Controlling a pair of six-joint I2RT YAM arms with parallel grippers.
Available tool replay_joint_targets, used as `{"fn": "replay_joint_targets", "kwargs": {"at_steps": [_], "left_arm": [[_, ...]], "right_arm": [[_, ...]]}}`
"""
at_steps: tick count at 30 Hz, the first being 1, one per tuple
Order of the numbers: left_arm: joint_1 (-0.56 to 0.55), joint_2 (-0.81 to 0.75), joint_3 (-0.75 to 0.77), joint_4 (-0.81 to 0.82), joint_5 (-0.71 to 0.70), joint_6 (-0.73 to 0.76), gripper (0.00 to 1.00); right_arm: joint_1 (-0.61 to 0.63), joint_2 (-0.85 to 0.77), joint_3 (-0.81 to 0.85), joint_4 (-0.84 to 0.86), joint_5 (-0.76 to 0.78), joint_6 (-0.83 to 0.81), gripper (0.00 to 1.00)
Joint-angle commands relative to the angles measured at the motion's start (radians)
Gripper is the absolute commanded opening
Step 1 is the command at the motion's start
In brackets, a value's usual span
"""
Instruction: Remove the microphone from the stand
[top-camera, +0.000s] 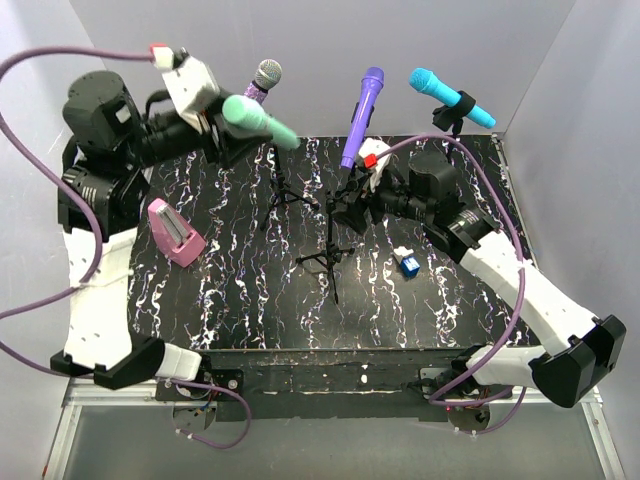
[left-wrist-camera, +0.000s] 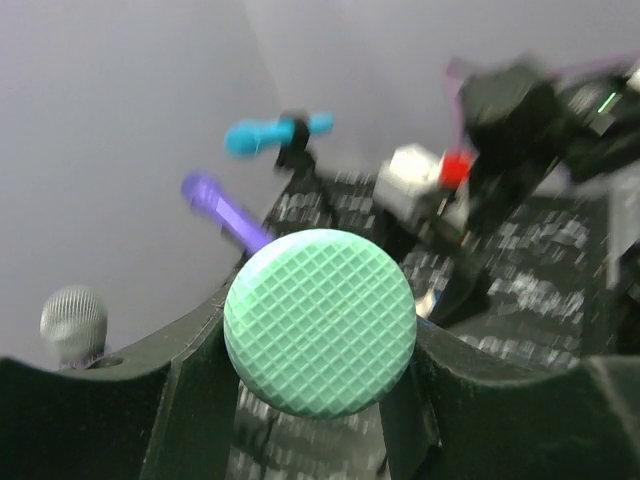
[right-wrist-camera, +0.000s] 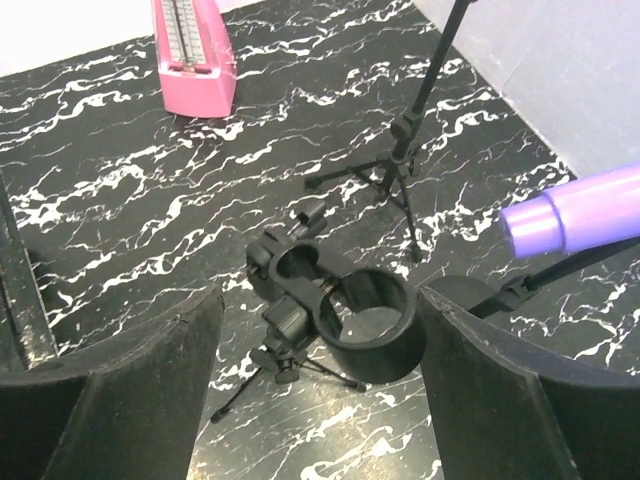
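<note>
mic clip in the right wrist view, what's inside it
Nothing: the clip ring stands empty between the fingers of the open right gripper. The ring covers the post beneath it; only the tripod legs show.

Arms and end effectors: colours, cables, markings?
The left arm and right arm match: white links, black joints, a looping purple cable, a white wrist block with a red tab. The left end effector and right end effector each have two broad matte-black fingers.

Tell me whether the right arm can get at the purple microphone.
Probably yes: the right pincer stands open, and the purple cylindrical microphone sits close beside it with nothing between.
</note>
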Motion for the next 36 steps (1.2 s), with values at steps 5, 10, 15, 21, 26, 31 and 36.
{"fn": "replay_joint_targets", "kwargs": {"at_steps": [5,10,15,21,26,31,36], "left_arm": [[-0.022,-0.091,-0.202,-0.727,-0.478,0.716,0.0],[-0.032,-0.094,-0.327,-0.891,-0.651,0.813,0.0],[-0.039,-0.186,-0.664,-0.878,-0.86,0.929,0.0],[-0.038,-0.203,-0.942,-0.795,-1.021,0.893,0.0],[-0.038,-0.105,-1.058,-0.729,-1.064,0.76,0.0],[-0.038,0.012,-1.192,-0.655,-1.152,0.629,0.0],[-0.037,0.061,-1.28,-0.545,-1.146,0.525,0.0]], "right_arm": [[0.002,-0.086,0.097,-0.089,-0.044,0.016,0.86],[0.004,-0.137,0.117,-0.181,-0.004,-0.002,0.88],[0.002,-0.236,0.057,-0.256,0.066,-0.043,0.89],[-0.022,-0.304,0.034,-0.377,0.07,-0.022,0.89],[-0.034,-0.319,-0.006,-0.388,0.067,-0.014,0.89],[-0.048,-0.312,-0.017,-0.384,0.064,-0.014,0.88],[-0.048,-0.319,-0.046,-0.381,0.054,-0.016,0.88]]}}
